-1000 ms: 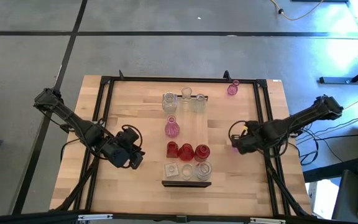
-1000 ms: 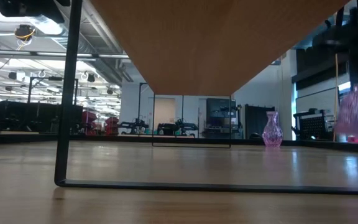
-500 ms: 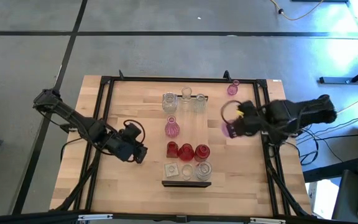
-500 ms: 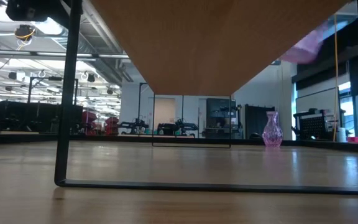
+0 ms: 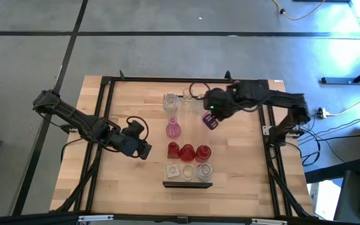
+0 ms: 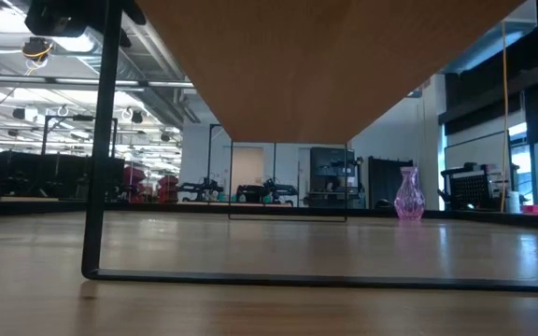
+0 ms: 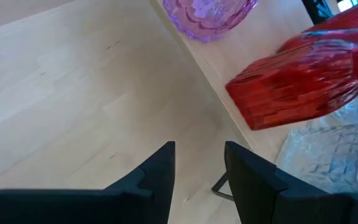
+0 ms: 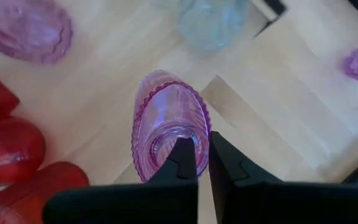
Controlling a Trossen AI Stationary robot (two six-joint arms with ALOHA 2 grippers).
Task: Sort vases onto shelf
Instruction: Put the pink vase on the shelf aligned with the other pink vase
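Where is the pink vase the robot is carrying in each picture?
High view: the carried pink vase hangs from the right gripper above the shelf.
Low view: not in it.
Left wrist view: not in it.
Right wrist view: centre, gripped at its rim.
Shared landmark: the red vases, also in the right wrist view.

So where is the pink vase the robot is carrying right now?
In the high view, the right gripper holds the pink vase over the shelf, toward its right side, between the clear vases and the red vases.
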